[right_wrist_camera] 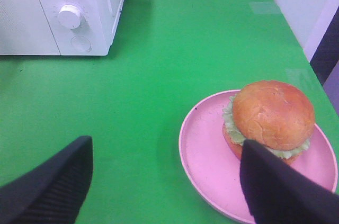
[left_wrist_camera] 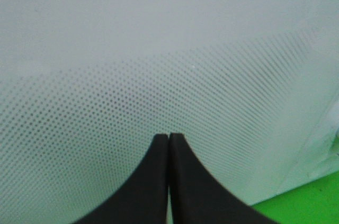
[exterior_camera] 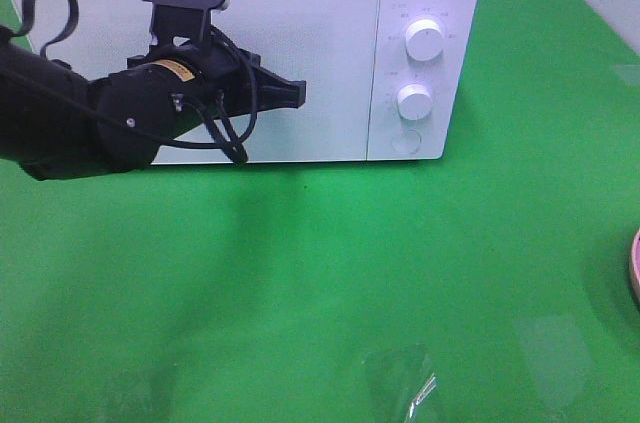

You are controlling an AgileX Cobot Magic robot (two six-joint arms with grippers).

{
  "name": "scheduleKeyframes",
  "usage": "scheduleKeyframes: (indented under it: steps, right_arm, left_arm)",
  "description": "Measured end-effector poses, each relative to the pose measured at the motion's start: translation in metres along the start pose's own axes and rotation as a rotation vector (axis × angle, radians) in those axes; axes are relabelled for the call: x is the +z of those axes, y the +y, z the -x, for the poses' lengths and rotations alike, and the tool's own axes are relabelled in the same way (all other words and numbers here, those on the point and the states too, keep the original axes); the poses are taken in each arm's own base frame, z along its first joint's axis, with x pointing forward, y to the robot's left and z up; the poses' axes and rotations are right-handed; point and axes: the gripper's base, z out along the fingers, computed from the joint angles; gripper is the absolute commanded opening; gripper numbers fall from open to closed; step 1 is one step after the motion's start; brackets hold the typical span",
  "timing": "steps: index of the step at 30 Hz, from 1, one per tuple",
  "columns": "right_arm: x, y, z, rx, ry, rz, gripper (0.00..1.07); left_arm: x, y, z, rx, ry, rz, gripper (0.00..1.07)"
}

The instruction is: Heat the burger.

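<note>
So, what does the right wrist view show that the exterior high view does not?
Only the right wrist view shows the burger, sitting on the pink plate, and the open right tool. Only the exterior high view shows the left arm with its shut left tool at the microwave door. Both show the microwave knobs and the green table.

Green table [exterior_camera: 330,273] under even light; pale wall [right_wrist_camera: 302,1] beside it.

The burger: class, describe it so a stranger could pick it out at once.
Start at the white microwave on the green table, then find the round pink plate toward the table's right edge. The burger sits on it: a glossy golden-brown bun over frilly green lettuce.
</note>
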Motion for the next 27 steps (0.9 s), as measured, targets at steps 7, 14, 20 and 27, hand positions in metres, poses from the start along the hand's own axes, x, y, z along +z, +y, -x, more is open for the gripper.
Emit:
scheduleKeyframes:
  steps: [7,14,20,27]
  right_arm:
    - [0.000,0.000,0.000,0.000,0.000,0.000,0.73]
    - [0.000,0.000,0.000,0.000,0.000,0.000,0.73]
    - [0.000,0.000,0.000,0.000,0.000,0.000,0.73]
    - [0.000,0.000,0.000,0.000,0.000,0.000,0.73]
  left_arm:
    - [-0.023,-0.003,-0.009,0.013,0.177,-0.074,0.44]
    - [-0.052,-0.012,-0.022,0.083,0.493,-0.234,0.94]
    - [-0.069,0.000,-0.027,0.144,0.711,-0.310,0.94]
    - [-0.094,0.030,-0.017,0.153,0.890,-0.325,0.94]
